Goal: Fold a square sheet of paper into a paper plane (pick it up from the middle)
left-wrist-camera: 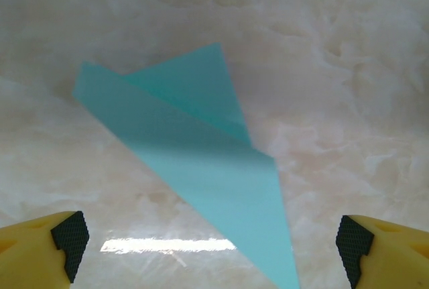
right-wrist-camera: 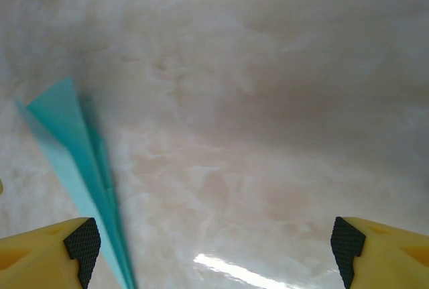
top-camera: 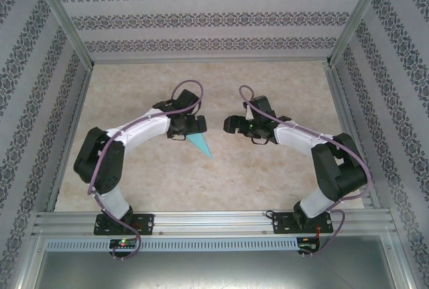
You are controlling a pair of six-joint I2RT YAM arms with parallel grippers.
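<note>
Left arm: the elbow is swung out toward the left wall and the forearm reaches inward to the table's middle, so the left gripper [top-camera: 193,127] hangs over the wide end of the paper plane [top-camera: 200,144]. Right arm: a mirrored pose, with the elbow out to the right and the right gripper [top-camera: 234,125] facing the left one across a gap at mid-table. The left wrist view shows the left gripper [left-wrist-camera: 213,242] released, its yellow fingers [left-wrist-camera: 40,249] spread to the frame's corners. The paper plane [left-wrist-camera: 201,161] lies on the surface below and between them, touching neither. One teal layer overlaps another along a slanted fold, and the slim point runs toward the near edge of that view. The right wrist view shows the right gripper [right-wrist-camera: 214,245] likewise released, jaws wide, grasping nothing. The paper plane [right-wrist-camera: 74,141] lies off to the left of that view, just beside the left-hand pad [right-wrist-camera: 84,242]; whether the two touch cannot be told. In the overhead view the plane's point is aimed toward the near right. Marbled table [top-camera: 288,88] surface extends on the far, right and near sides of the plane. The aluminium frame posts [top-camera: 64,21] and patterned walls [top-camera: 201,14] stand well apart from both grippers.
</note>
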